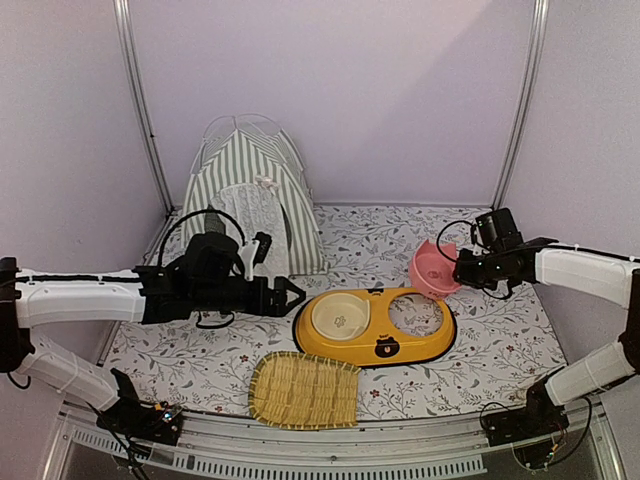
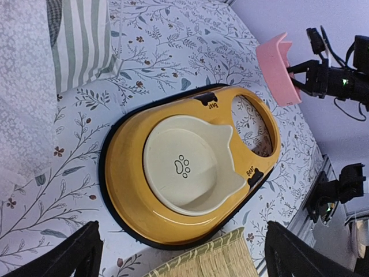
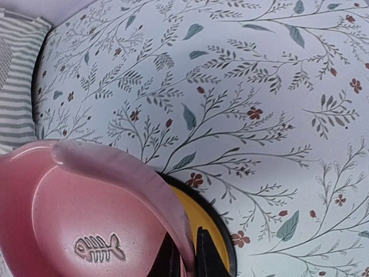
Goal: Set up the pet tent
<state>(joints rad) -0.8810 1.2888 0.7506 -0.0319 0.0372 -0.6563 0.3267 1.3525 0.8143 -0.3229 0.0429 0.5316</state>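
Spotted grey-green striped fabric pet tent [image 1: 250, 200] upright, back-left of tabletop [image 1: 500, 330] — judged light, floppy; best gripped by thin white pole [image 1: 245, 125]. Logged left fingers [image 1: 293, 296] wide apart, empty — right fingers [image 1: 460, 270] pinched on pink plastic bowl [image 1: 430, 270] rim.

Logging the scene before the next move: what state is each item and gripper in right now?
pet tent: standing upright.
yellow feeder: flat on the table, one hole empty.
cream bowl: seated in the feeder's other hole.
pink bowl: tilted, held by its rim.
bamboo mat: lying flat.
left gripper: open, empty.
right gripper: shut on the pink bowl.
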